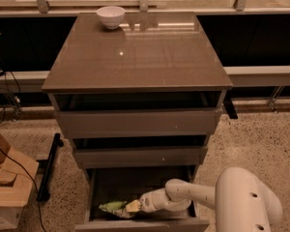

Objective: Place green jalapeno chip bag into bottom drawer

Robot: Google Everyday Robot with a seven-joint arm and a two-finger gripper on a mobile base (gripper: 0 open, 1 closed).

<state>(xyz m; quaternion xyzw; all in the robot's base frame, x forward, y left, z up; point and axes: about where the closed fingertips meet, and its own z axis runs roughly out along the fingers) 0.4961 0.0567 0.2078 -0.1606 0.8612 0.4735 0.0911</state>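
Observation:
The green jalapeno chip bag (115,207) lies low inside the open bottom drawer (135,224), toward its front left. My gripper (134,206) reaches in from the right, its tip at the bag's right end. The white arm (193,195) runs back to the large white base housing at lower right. The bag looks to rest on the drawer floor, close behind the front panel.
The two upper drawers (135,122) are slightly pulled out above the bottom one. A white bowl (110,17) stands at the back left of the cabinet top (140,57). A cardboard box (7,187) and black cables lie on the floor at left.

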